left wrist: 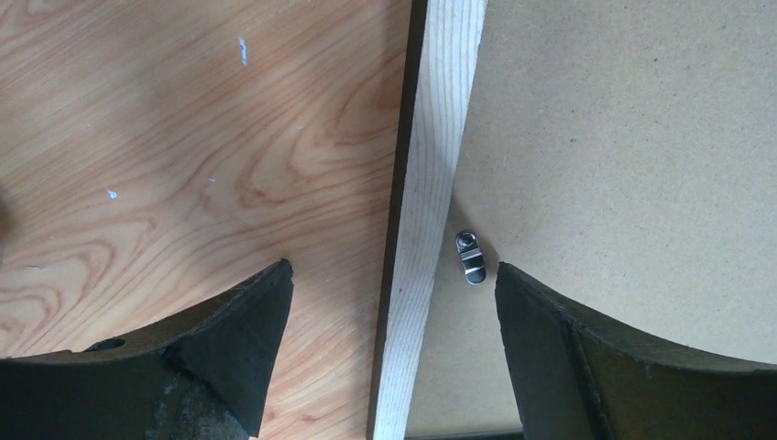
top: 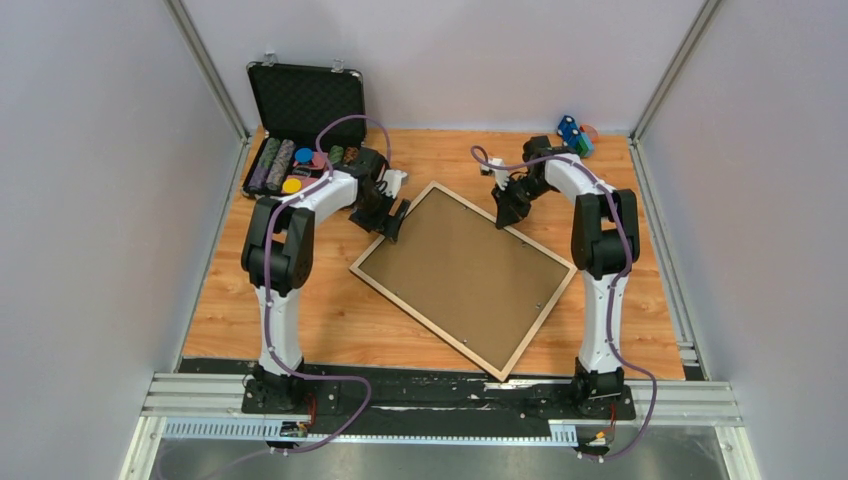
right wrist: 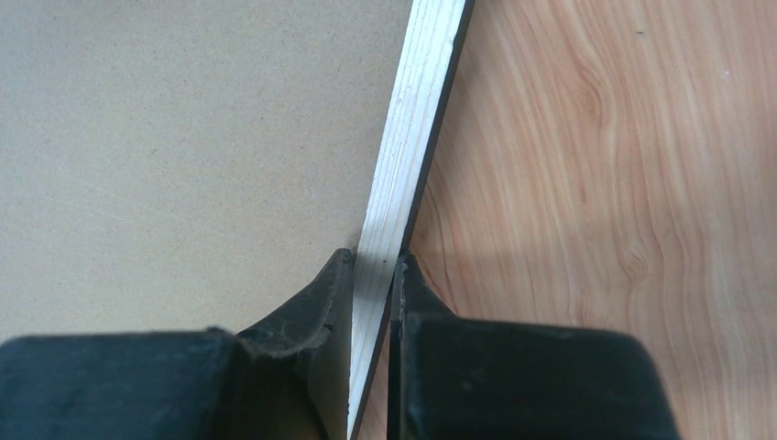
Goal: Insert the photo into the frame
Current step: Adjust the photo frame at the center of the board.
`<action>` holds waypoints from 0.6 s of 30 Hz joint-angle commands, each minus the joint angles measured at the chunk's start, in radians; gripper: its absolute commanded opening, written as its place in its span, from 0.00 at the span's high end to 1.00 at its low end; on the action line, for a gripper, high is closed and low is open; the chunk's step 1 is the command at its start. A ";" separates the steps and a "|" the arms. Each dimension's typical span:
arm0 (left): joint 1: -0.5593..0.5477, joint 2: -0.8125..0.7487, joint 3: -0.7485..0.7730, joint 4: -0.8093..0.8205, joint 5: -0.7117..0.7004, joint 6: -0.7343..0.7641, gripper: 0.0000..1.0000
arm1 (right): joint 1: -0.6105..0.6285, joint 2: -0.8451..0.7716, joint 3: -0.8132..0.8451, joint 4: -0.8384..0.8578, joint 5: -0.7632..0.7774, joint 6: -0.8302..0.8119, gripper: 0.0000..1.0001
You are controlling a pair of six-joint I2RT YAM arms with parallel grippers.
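Pale grey walls (top: 90, 200) close in on three sides of a wood-grain table (top: 330, 320), with aluminium rails (top: 450, 400) and a black strip along its near edge. An open black case (top: 305, 100) of coloured chips stands in the far left corner. A few small coloured things (top: 575, 135) lie in the far right corner, perhaps blocks, though they are too small to tell.

Mid-table, the frame (top: 424, 324) lies flat and skewed, pale wood face up, with a brown backing board (top: 465, 275) filling it. The left gripper (top: 392, 222) hangs over the frame's upper left edge, its jaws spread wide on either side of the rail and touching nothing. A small metal clip (left wrist: 470, 256) sits on the board just inside that rail. The right gripper (top: 508, 215) is pinched onto the upper right rail, one finger on the board side and one on the table side.
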 commanded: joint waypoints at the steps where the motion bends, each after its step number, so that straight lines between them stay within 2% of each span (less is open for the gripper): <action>1: -0.004 0.036 0.023 -0.006 0.000 0.028 0.12 | -0.003 0.018 -0.048 -0.006 0.053 -0.083 1.00; 18: -0.004 0.062 0.029 0.034 -0.023 0.052 0.40 | -0.002 0.022 -0.071 0.006 0.056 -0.073 1.00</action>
